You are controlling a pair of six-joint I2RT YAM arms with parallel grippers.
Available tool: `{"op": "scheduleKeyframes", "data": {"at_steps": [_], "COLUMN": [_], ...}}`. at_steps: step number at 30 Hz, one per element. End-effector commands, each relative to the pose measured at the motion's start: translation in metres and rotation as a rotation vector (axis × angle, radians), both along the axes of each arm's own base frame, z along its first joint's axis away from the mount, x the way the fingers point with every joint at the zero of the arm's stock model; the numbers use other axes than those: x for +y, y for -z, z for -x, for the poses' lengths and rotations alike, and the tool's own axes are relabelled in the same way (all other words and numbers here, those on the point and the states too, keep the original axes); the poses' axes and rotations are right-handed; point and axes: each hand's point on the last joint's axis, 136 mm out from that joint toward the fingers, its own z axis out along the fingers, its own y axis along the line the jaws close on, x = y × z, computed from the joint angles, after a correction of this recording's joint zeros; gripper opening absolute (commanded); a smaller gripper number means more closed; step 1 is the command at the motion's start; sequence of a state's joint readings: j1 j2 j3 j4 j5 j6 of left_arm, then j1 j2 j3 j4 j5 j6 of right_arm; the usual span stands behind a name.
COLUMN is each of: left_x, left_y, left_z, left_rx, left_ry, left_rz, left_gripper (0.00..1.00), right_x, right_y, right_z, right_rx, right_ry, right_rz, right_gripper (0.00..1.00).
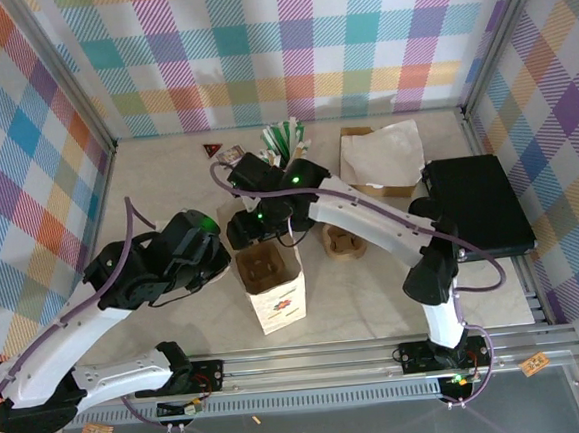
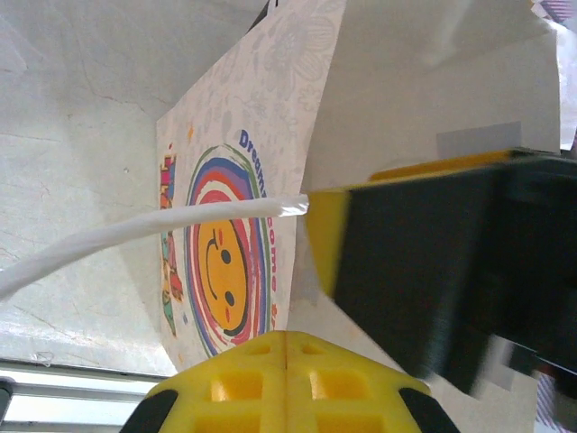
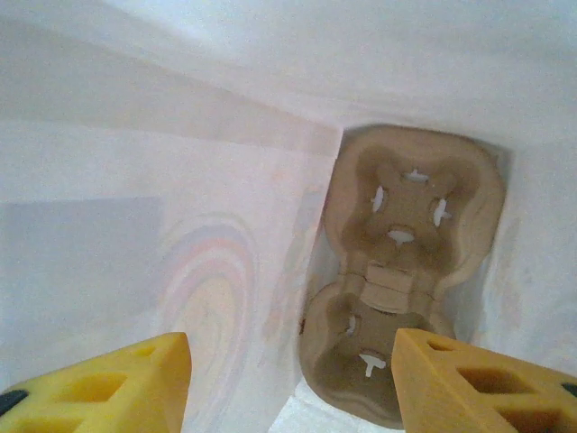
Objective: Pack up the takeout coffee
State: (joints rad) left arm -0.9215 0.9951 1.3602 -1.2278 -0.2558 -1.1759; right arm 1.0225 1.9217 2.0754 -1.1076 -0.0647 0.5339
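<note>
Takeout coffee orientation untellable; carrier (image 3: 401, 271) flat in bag (image 3: 135, 180), wells up.

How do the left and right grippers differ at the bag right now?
The left gripper is shut; the right gripper is open, nothing between its jaws. The left sits outside the bag, by its smiley print; the right aims into the bag's mouth at the brown cup tray on its floor. Both are yellow-tipped.

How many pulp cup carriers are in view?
2 carriers. One lies inside the paper bag; the other sits on the table right of it, partly behind the right arm. More may be hidden.
</note>
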Motion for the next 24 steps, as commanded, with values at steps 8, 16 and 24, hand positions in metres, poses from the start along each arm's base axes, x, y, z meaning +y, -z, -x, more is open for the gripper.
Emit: {"op": "scheduleKeyframes", "data": {"at_steps": [8, 16, 24], "left_x": [0.002, -0.007, -0.021], "left_y": [0.003, 0.016, 0.033], "left_z": [0.010, 0.012, 0.007], "left_rx": [-0.020, 0.030, 0.092], "left_ry": [0.085, 0.117, 0.187], "left_rz": [-0.019, -0.028, -0.126], "left_gripper": [0.32, 0.33, 0.17], "right_x": [-0.019, -0.027, -0.058], "right_y": [-0.104, -0.163, -0.195], "right_z": [0.003, -0.006, -0.027], "right_rx": [-0.212, -0.396, -0.602], "right_ry": [-0.011, -0.015, 0.045], "right_rz": [-0.199, -0.302, -0.274], "right_gripper": [0.59, 0.59, 0.61]}}
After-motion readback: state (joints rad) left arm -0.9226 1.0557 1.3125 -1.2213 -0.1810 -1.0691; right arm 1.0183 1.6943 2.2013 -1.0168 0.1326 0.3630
